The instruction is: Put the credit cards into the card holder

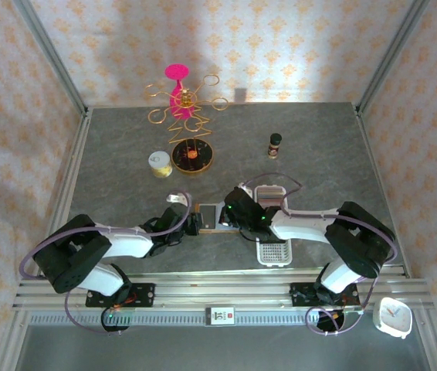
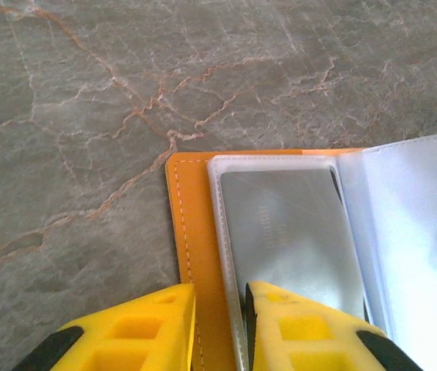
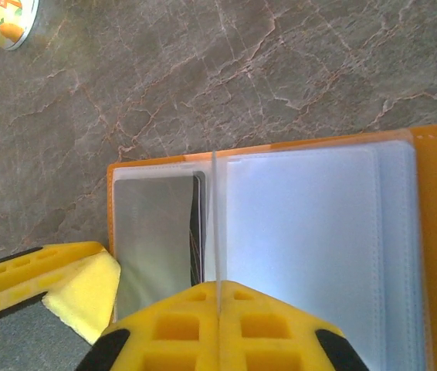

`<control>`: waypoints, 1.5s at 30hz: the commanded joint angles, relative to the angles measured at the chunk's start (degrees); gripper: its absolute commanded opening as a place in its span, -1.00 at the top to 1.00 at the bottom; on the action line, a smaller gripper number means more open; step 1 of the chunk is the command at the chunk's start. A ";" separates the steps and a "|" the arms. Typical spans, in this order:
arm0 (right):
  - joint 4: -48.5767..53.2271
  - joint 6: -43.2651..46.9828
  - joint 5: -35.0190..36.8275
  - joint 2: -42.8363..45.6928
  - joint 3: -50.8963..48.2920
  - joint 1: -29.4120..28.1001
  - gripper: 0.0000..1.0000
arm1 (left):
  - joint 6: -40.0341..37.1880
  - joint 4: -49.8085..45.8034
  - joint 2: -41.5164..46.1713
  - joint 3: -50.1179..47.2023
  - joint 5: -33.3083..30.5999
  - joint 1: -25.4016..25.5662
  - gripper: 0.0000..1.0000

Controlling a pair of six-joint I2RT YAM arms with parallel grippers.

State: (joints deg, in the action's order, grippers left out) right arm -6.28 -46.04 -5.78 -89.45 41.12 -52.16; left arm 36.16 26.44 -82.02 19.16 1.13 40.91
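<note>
Plainly orange card holder (image 3: 303, 232), wide open.

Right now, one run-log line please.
orange folding wallet open | grey flat card inside clear pocket | right hand shut on clear plastic page | left hand at wallet edge, grip unclear

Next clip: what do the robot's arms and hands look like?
The left arm and right arm match: white links, bulky black joints, pale purple cables looping off them. The hands' fingers are yellow plastic with rectangular cut-outs, black toward the wrist.
</note>
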 commanded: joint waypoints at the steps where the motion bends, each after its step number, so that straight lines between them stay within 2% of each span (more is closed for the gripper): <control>1: -2.35 -0.10 0.33 -0.25 1.39 -0.31 0.70 | 0.47 1.22 0.98 -0.87 1.43 0.23 0.47; 6: -5.52 -0.52 -3.11 -3.53 2.61 -0.31 0.48 | 0.47 -0.08 2.28 -0.98 -0.61 0.23 0.47; 19: -12.68 -3.07 -9.59 -10.30 4.79 -0.91 0.21 | 3.03 -3.14 14.51 -5.80 -15.51 -0.04 0.38; 26: -12.01 -3.24 -9.44 -11.72 4.94 -1.01 0.11 | 3.48 -2.03 17.68 -7.73 -16.70 -0.16 0.35; 38: -11.48 0.41 -9.28 -5.20 5.73 -1.01 -0.12 | 3.40 -1.26 18.38 -7.96 -14.71 -0.12 0.33; 42: -7.44 5.74 -3.94 1.74 6.16 -1.01 -0.15 | 3.21 -0.70 19.28 -8.34 -14.13 -0.13 0.33; 45: -3.89 12.93 1.07 9.84 6.12 -0.97 -0.17 | 3.21 0.80 20.27 -9.29 -12.89 -0.12 0.31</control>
State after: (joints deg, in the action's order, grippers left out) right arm -13.43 -40.93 -11.33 -87.11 45.23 -52.84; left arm 39.16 25.17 -62.96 11.05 -12.45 40.88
